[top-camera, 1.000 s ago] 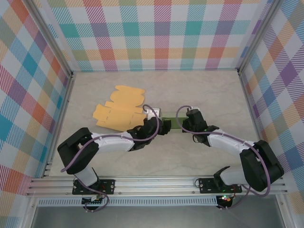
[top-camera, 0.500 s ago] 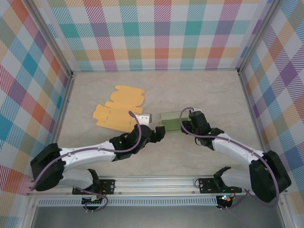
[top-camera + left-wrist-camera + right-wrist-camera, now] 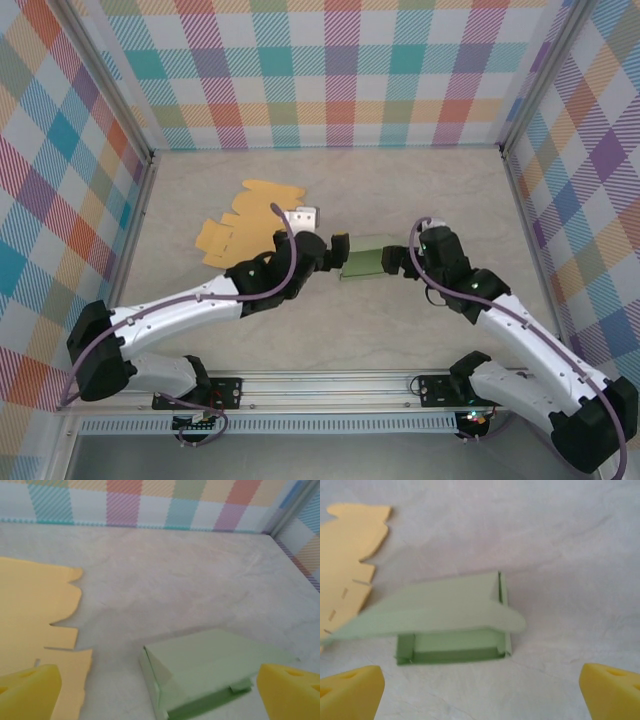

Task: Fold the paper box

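The green paper box (image 3: 372, 262) rests on the table between my two grippers, folded into a low tray with its lid flap raised. In the left wrist view the box (image 3: 210, 667) lies just ahead of my open left gripper (image 3: 160, 695), whose yellow fingertips (image 3: 27, 692) touch nothing. The right wrist view looks into the box (image 3: 455, 649) under its lifted lid (image 3: 435, 612), with my right gripper (image 3: 481, 692) open and short of it. From above, the left gripper (image 3: 336, 254) is at the box's left end and the right gripper (image 3: 410, 264) at its right end.
Flat yellow paper cut-outs (image 3: 245, 230) lie on the table left of the box, behind the left arm; one yellow sheet (image 3: 35, 615) shows beside the left fingers. Checked walls enclose the table (image 3: 450, 190) on three sides.
The right gripper has gone from shut to open and let go of the box. The left gripper has opened wider. Both arms have drawn back and the box now lies free.
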You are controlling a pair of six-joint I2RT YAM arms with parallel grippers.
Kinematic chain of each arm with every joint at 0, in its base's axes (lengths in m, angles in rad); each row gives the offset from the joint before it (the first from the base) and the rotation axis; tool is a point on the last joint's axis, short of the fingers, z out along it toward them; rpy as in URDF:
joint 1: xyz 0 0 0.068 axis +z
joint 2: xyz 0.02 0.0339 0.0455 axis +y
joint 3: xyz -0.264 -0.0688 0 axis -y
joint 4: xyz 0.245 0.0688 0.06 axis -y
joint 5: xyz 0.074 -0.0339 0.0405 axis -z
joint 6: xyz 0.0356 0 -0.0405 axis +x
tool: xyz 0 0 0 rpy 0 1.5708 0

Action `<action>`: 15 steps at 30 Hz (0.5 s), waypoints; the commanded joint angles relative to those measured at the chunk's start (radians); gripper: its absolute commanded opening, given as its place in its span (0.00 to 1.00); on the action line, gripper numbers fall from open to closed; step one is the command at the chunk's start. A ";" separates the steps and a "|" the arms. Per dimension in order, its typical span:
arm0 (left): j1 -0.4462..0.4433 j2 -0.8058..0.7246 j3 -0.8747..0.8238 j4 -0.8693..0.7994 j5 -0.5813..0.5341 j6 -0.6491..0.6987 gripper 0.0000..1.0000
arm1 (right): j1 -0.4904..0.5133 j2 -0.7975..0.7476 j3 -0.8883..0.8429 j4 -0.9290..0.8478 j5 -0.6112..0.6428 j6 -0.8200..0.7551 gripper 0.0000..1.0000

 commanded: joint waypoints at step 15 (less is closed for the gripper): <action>0.184 0.409 0.260 -0.107 0.235 0.066 0.95 | -0.158 0.527 0.342 -0.109 -0.113 -0.067 0.95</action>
